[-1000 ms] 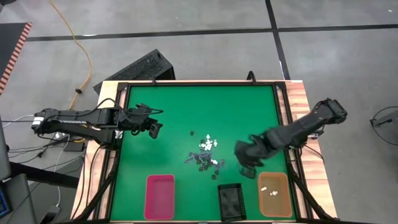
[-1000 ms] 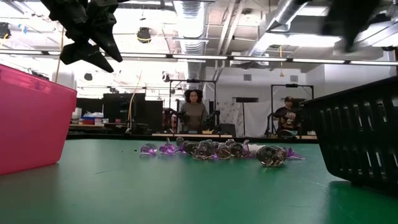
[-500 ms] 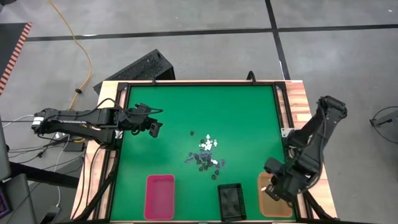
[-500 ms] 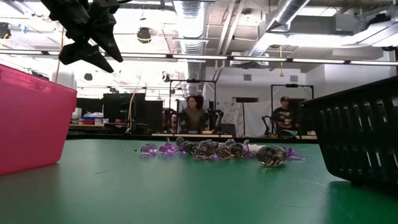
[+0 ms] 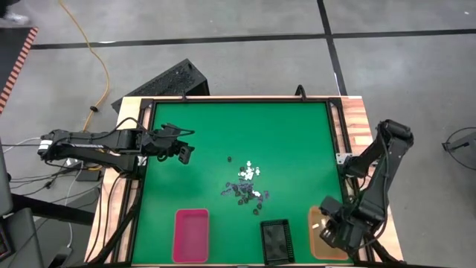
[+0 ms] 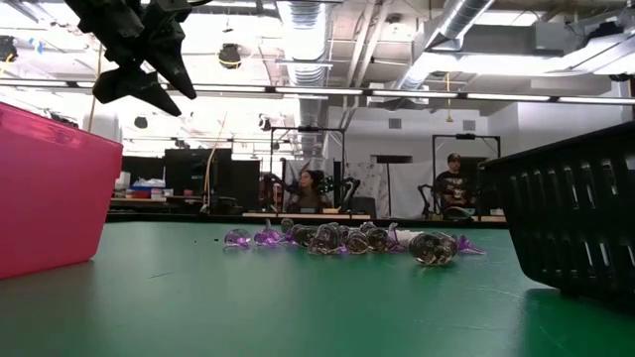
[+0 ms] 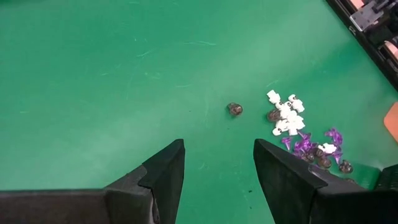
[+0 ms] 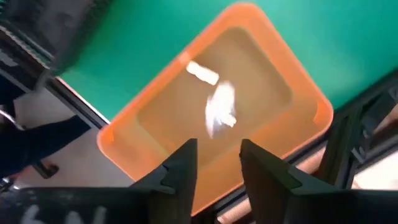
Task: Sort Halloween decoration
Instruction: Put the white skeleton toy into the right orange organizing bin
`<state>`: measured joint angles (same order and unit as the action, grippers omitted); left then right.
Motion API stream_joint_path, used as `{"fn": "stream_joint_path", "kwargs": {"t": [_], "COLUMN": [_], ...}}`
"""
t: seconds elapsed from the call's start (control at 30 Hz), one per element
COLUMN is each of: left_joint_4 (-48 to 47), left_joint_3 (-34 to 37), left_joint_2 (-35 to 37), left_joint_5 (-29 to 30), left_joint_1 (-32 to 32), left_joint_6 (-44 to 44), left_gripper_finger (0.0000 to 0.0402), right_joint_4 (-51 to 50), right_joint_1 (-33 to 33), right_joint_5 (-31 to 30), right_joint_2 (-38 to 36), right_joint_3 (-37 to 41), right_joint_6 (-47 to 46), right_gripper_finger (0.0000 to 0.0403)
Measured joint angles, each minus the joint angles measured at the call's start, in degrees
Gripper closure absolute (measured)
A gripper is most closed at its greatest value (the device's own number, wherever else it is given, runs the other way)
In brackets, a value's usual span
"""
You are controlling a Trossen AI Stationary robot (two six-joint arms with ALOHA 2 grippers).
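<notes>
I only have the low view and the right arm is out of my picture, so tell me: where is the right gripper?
Observer: The right gripper hangs over the orange tray, the rightmost of the three trays. Its fingers are apart with nothing between them.
Operator: Anything in that tray?
Observer: Yes, white trinkets show inside it. One is blurred, so I cannot tell whether it has settled.
Operator: And the left gripper at my top left?
Observer: The left gripper is open above bare green mat near the table's left side, apart from the pile.
</notes>
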<state>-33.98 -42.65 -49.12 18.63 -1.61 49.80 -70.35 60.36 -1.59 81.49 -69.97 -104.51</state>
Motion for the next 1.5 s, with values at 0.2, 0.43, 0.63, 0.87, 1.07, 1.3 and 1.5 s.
{"fn": "stream_joint_path", "kwargs": {"t": [0.2,0.43,0.63,0.87,1.07,1.3,1.5], "left_joint_4": [0.0,0.0,-0.01,0.0,-0.04,-0.07,-0.07], "left_joint_3": [0.0,0.0,0.0,0.0,0.0,0.0,0.0], "left_joint_2": [0.0,0.0,0.0,0.0,-0.02,-0.02,-0.02], "left_joint_5": [0.01,-1.06,-1.36,-1.81,-1.81,-1.81,-1.81], "left_joint_1": [0.0,0.0,0.0,0.0,0.0,0.0,0.0], "left_joint_6": [0.17,0.21,0.02,-0.03,-0.04,-0.24,-0.07], "left_gripper_finger": [0.0219,0.0219,0.0219,0.0219,0.0219,0.0219,0.0219], "right_joint_4": [0.18,1.55,4.9,12.41,18.15,26.22,28.07], "right_joint_1": [-0.8,-12.2,-28.28,-45.88,-52.41,-54.76,-55.3], "right_joint_5": [-1.71,-11.85,-14.25,-13.96,-10.03,-8.3,-7.5], "right_joint_2": [0.79,0.79,0.79,1.86,7.18,14.67,19.44], "right_joint_3": [0.0,0.0,0.0,-0.02,-0.02,-0.02,-0.02], "right_joint_6": [1.85,13.85,35.12,42.09,41.95,43.52,43.52], "right_gripper_finger": [0.0214,0.0224,0.0232,0.0232,0.0233,0.0233,0.0233]}}
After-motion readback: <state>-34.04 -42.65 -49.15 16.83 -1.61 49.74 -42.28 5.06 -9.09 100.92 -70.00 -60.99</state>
